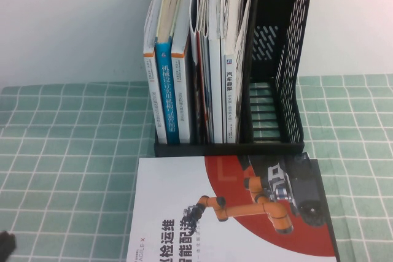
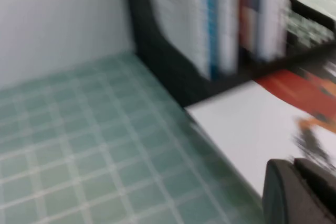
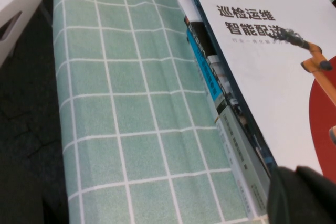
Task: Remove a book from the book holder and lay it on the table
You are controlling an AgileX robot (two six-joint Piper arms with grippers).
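Observation:
The book [image 1: 184, 213], with a white front, a red circle and an orange robot arm, lies flat and face up on the table [image 1: 67, 151], in front of the black book holder [image 1: 288, 59]. It also shows in the left wrist view [image 2: 252, 119] and the right wrist view [image 3: 273, 77]. My left gripper [image 1: 5, 245] is raised at the near left, empty, its fingers together; the left wrist view shows it [image 2: 302, 192] beside the book's edge. My right gripper [image 3: 302, 195] is shut and empty by the book's near corner, out of the high view.
The holder's left slots hold upright books, one with a blue spine [image 1: 166, 90]; its right slot [image 1: 264, 108] is empty. Other books [image 3: 220, 87] lie stacked under the book. The table's cloth edge drops to a dark floor [image 3: 26, 129].

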